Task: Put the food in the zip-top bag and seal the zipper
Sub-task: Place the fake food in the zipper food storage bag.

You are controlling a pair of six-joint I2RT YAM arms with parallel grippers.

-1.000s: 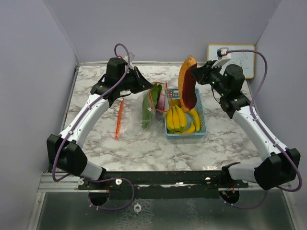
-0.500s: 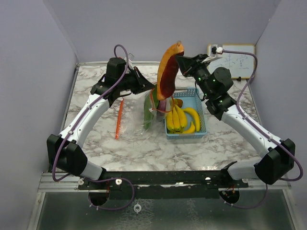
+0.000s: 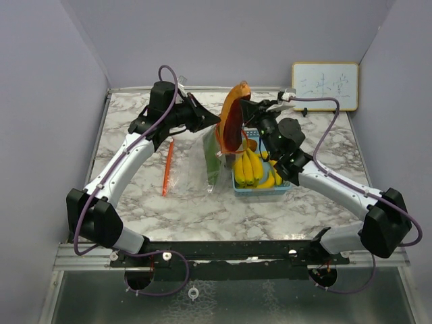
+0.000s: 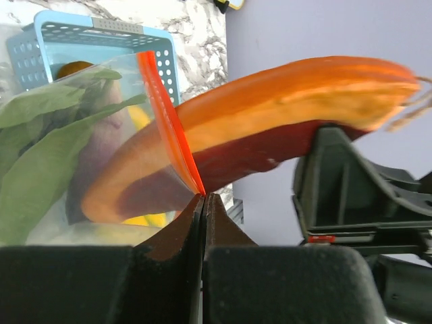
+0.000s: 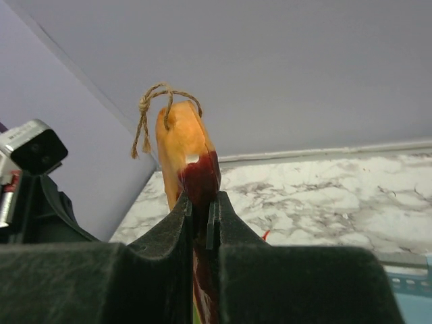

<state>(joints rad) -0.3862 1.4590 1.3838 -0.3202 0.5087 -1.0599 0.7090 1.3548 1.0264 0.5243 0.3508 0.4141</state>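
The right of two robot arms over a marble counter holds a long orange-and-red food piece at the mouth of a clear zip-top bag.

The bag stands just beside a light-blue basket, with a dark-green vegetable inside it. The food piece's lower end shows through the bag's clear wall. Yellow bananas lie in the basket. The left end effector is clenched on the bag's orange zipper rim; the right end effector grips the food piece near its string-tied top.

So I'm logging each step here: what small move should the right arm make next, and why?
Probably lower the right gripper, sliding the long orange-red food deeper: only its lower end is inside the zip-top bag, whose rim the left gripper pinches open.
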